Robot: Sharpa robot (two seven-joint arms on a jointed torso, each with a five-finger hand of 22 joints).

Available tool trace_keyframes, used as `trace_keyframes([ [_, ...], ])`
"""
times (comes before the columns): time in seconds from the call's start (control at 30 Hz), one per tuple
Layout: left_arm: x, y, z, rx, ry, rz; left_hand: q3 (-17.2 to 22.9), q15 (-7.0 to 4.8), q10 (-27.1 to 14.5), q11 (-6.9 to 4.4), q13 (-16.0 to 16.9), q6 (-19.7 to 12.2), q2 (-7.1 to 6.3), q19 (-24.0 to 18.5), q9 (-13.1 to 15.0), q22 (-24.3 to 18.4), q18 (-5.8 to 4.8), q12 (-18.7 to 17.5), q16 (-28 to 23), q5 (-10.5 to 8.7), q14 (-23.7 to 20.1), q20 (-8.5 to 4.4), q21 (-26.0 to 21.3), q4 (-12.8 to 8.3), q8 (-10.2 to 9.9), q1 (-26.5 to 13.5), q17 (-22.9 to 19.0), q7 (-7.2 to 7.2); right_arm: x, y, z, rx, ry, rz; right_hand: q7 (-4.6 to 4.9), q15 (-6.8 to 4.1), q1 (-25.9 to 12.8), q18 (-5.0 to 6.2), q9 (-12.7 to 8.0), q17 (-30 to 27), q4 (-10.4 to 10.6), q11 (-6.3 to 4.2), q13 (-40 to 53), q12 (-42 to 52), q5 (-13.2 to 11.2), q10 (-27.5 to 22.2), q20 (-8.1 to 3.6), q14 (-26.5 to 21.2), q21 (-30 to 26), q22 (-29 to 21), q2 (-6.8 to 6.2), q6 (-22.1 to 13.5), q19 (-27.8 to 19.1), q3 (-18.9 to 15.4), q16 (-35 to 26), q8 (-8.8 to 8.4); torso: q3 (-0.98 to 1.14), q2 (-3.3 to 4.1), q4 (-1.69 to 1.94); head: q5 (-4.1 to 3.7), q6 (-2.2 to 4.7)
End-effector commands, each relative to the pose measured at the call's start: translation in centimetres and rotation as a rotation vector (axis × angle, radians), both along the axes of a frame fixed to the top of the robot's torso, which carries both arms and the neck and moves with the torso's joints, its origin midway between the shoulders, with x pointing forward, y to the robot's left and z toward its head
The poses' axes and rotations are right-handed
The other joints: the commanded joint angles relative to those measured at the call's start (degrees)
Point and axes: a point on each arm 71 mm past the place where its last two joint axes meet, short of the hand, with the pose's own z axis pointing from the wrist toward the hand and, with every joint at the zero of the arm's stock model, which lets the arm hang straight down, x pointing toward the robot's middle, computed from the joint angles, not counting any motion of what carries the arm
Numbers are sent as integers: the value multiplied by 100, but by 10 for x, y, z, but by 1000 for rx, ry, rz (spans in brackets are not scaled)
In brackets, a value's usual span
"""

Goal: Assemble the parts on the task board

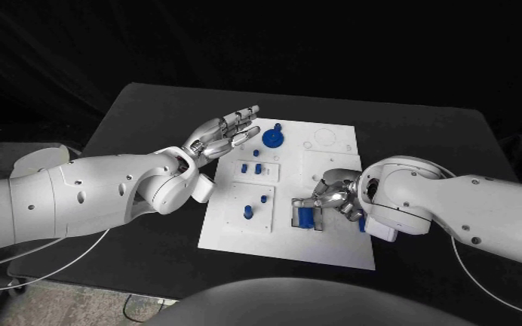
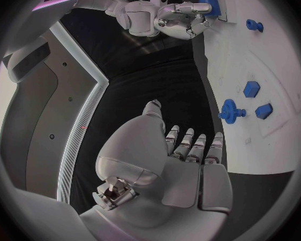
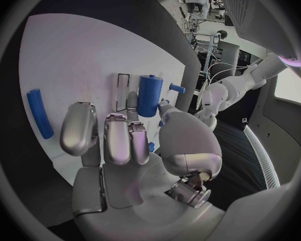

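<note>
Over the near right part of the task board the right hand hangs with its fingers curled down around a blue cylinder that lies in a framed recess; from the right wrist view the cylinder sits between the thumb and fingers, gripped; the left hand hovers flat and spread above the board's far left edge, holding nothing. That cylinder looks like rigid, light plastic, smooth enough to roll or slip, so a pinch across its middle from both sides seems safest; its long axis runs roughly from the board's near edge toward its far edge. A second blue rod lies flat near the board's right edge, similarly aligned. Farther off, a blue gear rests near the far left corner, with small blue pegs between.
</note>
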Motion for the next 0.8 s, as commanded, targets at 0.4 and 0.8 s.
trace_keyframes([
  [0.4,-1,-3,0,-21,13,-16,42,-1,43,43,11,100,1,63,14,-1,-66,54,40,50,67,-1,22,-7,59,80,10,35,1,-6,-3,-15,-9,-29,34,52,-91,57,-28,-49,70,30,1507,22,-127,601,32,287,-103,848,43,-19,-30,-126,-70,-33,0,-1,2,0,0],
  [0.8,-1,-3,-1,-21,18,-17,72,-3,61,63,13,139,0,67,17,-9,-77,88,48,125,75,-2,23,-28,85,152,10,82,3,-9,-2,-6,-21,-53,-1,34,-269,60,14,-30,189,2,1507,22,-162,601,23,295,-120,846,104,104,-23,-356,-60,95,0,-2,3,18,0],
])
